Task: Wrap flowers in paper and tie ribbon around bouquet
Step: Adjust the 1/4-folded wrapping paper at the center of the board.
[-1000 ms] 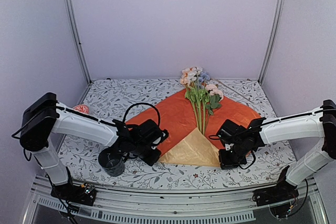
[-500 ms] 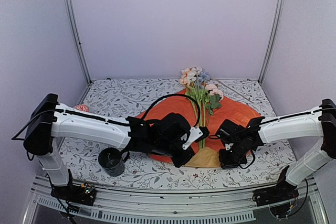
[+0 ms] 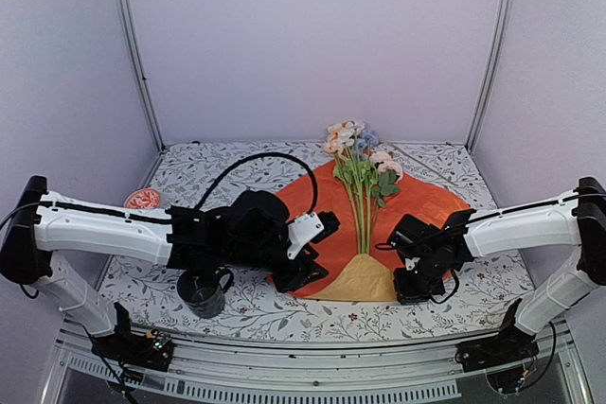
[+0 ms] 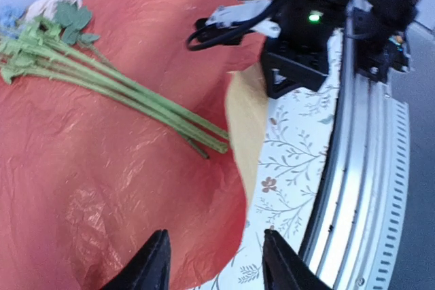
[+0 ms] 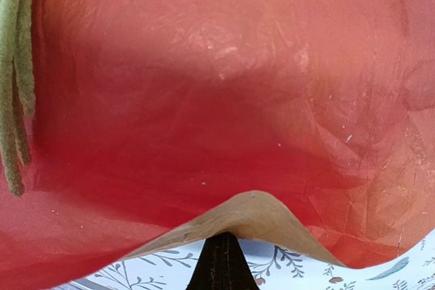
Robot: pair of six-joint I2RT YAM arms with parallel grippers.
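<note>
The paper (image 3: 327, 205) lies spread with its orange-red side up, and a mustard flap (image 3: 365, 278) is turned over at its near edge. On it lie the flowers (image 3: 358, 153), heads far and stems (image 4: 136, 96) pointing near, with no paper wrapped around them. My left gripper (image 3: 305, 251) hangs open over the paper's near left edge (image 4: 122, 161) with nothing between its fingers (image 4: 153, 266). My right gripper (image 3: 417, 279) is shut at the paper's near right edge. That edge (image 5: 251, 219) rises in a peak over its tip (image 5: 221, 263). A thin pale strand (image 3: 423, 167), seemingly the ribbon, lies back right.
A black mug (image 3: 201, 292) stands near the table's front left, just under my left arm. A small red and white object (image 3: 142, 199) sits at the left edge. The metal front rail (image 4: 367, 168) runs close to the paper's near edge.
My left arm swung right across the paper, then drew back left, and its jaws opened. The mustard flap shows smaller than before. My right arm has stayed put.
</note>
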